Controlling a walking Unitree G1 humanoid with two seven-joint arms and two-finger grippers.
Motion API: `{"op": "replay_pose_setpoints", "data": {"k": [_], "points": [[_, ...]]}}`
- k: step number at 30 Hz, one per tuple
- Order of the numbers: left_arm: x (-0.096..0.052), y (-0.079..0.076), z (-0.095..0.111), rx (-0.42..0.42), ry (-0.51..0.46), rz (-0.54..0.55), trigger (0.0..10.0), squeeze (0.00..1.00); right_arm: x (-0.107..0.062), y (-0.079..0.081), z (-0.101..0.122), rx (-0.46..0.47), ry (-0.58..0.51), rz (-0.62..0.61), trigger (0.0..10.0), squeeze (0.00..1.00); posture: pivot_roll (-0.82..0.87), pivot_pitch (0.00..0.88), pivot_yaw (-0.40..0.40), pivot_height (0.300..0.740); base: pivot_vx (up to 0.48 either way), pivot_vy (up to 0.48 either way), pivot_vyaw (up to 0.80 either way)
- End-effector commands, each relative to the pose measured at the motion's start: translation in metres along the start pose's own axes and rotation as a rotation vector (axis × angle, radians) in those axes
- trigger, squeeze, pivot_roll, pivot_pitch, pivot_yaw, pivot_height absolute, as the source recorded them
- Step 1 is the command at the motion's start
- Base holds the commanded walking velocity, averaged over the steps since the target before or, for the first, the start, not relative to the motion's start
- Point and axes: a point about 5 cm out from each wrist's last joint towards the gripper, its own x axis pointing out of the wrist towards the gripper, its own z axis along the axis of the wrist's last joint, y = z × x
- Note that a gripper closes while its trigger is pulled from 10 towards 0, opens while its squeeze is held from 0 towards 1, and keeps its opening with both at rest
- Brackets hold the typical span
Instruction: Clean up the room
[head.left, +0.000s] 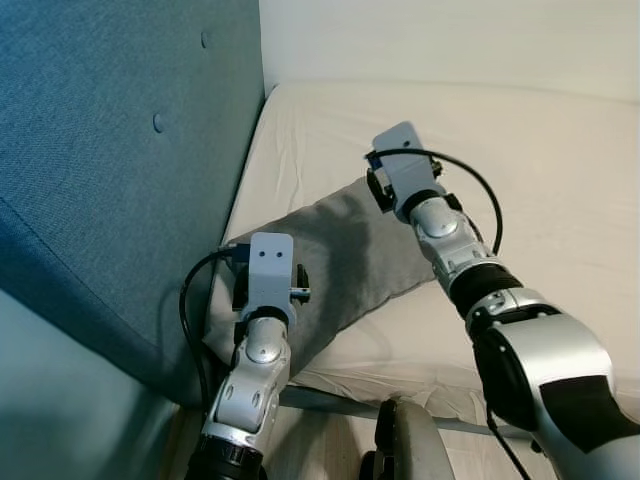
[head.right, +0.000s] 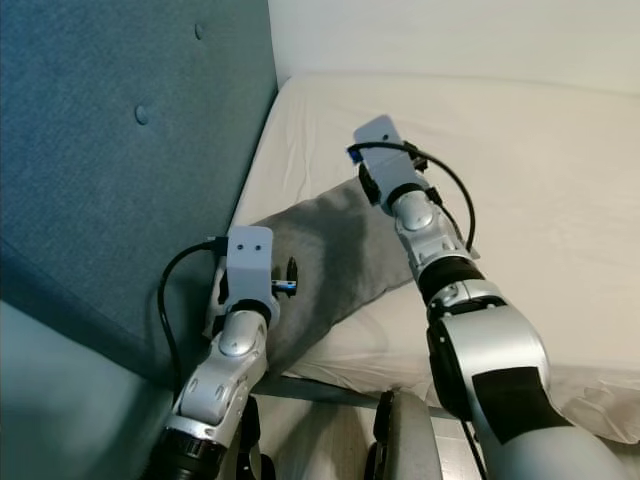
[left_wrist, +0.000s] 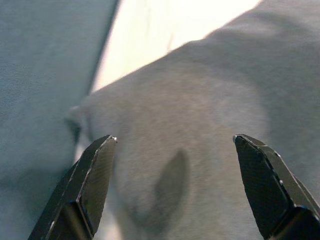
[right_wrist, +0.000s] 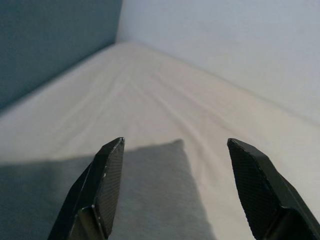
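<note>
A grey pillow (head.left: 340, 265) lies on the cream bed sheet (head.left: 540, 160), its near end close to the blue headboard (head.left: 110, 150). My left arm reaches over the pillow's near end. In the left wrist view my left gripper (left_wrist: 172, 150) is open just above the grey pillow (left_wrist: 200, 115), with nothing between its fingers. My right arm stretches over the pillow's far corner. In the right wrist view my right gripper (right_wrist: 172, 155) is open above the pillow's corner (right_wrist: 150, 200), and the bare sheet (right_wrist: 165, 100) lies beyond it.
The padded blue headboard runs along the left side of the bed. A white wall (head.left: 450, 40) stands behind the mattress. The mattress's front edge (head.left: 340, 400) is near my body, and a grey part of the robot (head.left: 405, 440) shows below it.
</note>
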Motion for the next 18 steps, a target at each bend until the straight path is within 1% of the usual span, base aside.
{"op": "replay_pose_setpoints", "data": {"k": [1, 2, 3, 5, 6, 7, 8, 9, 10, 11, 12, 13, 14, 15, 16, 18], "points": [[-0.006, -0.001, -0.007, -0.019, 0.012, -0.069, 10.0, 0.0, 0.0, 0.005, -0.003, 0.102, 0.021, 0.04, 10.0, 0.0, 0.12, 0.361, -0.031, 0.596, 0.0, 0.0, 0.0], [-0.006, -0.001, -0.007, -0.019, 0.012, -0.069, 10.0, 0.0, 0.0, 0.005, -0.003, 0.102, 0.021, 0.04, 10.0, 0.0, 0.12, 0.361, -0.031, 0.596, 0.0, 0.0, 0.0], [-0.007, 0.008, -0.011, -0.03, 0.019, -0.113, 10.0, 0.0, -0.002, 0.011, -0.01, 0.148, 0.037, 0.074, 10.0, 0.0, 0.11, 0.357, -0.029, 0.596, 0.0, 0.0, 0.0], [-0.007, 0.008, -0.011, -0.03, 0.019, -0.113, 10.0, 0.0, -0.002, 0.011, -0.01, 0.148, 0.037, 0.074, 10.0, 0.0, 0.11, 0.357, -0.029, 0.596, 0.0, 0.0, 0.0], [-0.007, 0.019, -0.014, -0.041, 0.028, -0.135, 10.0, 0.0, -0.006, 0.016, -0.02, 0.188, 0.053, 0.076, 10.0, 0.0, 0.1, 0.353, -0.03, 0.596, 0.0, 0.0, 0.0], [-0.006, 0.03, -0.016, -0.05, 0.033, -0.15, 10.0, 0.0, -0.01, 0.018, -0.031, 0.222, 0.067, 0.046, 10.0, 0.0, 0.1, 0.345, -0.03, 0.596, 0.0, 0.0, 0.0], [-0.006, 0.03, -0.016, -0.05, 0.033, -0.15, 10.0, 0.0, -0.01, 0.018, -0.031, 0.222, 0.067, 0.046, 10.0, 0.0, 0.1, 0.345, -0.03, 0.596, 0.0, 0.0, 0.0], [-0.006, 0.039, -0.017, -0.057, 0.035, -0.159, 10.0, 0.0, -0.016, 0.018, -0.043, 0.269, 0.08, -0.01, 10.0, 0.0, 0.1, 0.338, -0.027, 0.596, 0.0, 0.0, 0.0], [-0.006, 0.039, -0.017, -0.057, 0.035, -0.159, 10.0, 0.0, -0.016, 0.018, -0.043, 0.269, 0.08, -0.01, 10.0, 0.0, 0.1, 0.338, -0.027, 0.596, 0.0, 0.0, 0.0], [-0.006, 0.048, -0.018, -0.054, 0.034, -0.162, 10.0, 0.0, -0.021, 0.014, -0.054, 0.345, 0.091, -0.093, 10.0, 0.0, 0.09, 0.336, -0.024, 0.596, 0.0, 0.0, 0.0], [-0.007, 0.055, -0.019, -0.051, 0.033, -0.162, 10.0, 0.0, -0.026, 0.011, -0.063, 0.402, 0.1, -0.147, 10.0, 0.0, 0.09, 0.333, -0.021, 0.596, 0.0, 0.0, 0.0], [-0.007, 0.06, -0.02, -0.047, 0.033, -0.157, 10.0, 0.0, -0.031, 0.008, -0.071, 0.408, 0.109, -0.187, 10.0, 0.0, 0.09, 0.333, -0.021, 0.596, 0.0, 0.0, 0.0], [-0.007, 0.06, -0.02, -0.047, 0.033, -0.157, 10.0, 0.0, -0.031, 0.008, -0.071, 0.408, 0.109, -0.187, 10.0, 0.0, 0.09, 0.333, -0.021, 0.596, 0.0, 0.0, 0.0], [-0.007, 0.065, -0.022, -0.036, 0.038, -0.141, 10.0, 0.0, -0.036, 0.007, -0.08, 0.406, 0.13, -0.203, 10.0, 0.0, 0.09, 0.331, -0.02, 0.596, 0.0, 0.0, 0.0], [-0.007, 0.065, -0.022, -0.036, 0.038, -0.141, 10.0, 0.0, -0.036, 0.007, -0.08, 0.406, 0.13, -0.203, 10.0, 0.0, 0.09, 0.331, -0.02, 0.596, 0.0, 0.0, 0.0], [-0.006, 0.072, -0.023, -0.029, 0.041, -0.115, 10.0, 0.0, -0.046, 0.0, -0.097, 0.316, 0.185, -0.217, 10.0, 0.0, 0.09, 0.329, -0.019, 0.596, 0.0, 0.0, 0.0]]}}
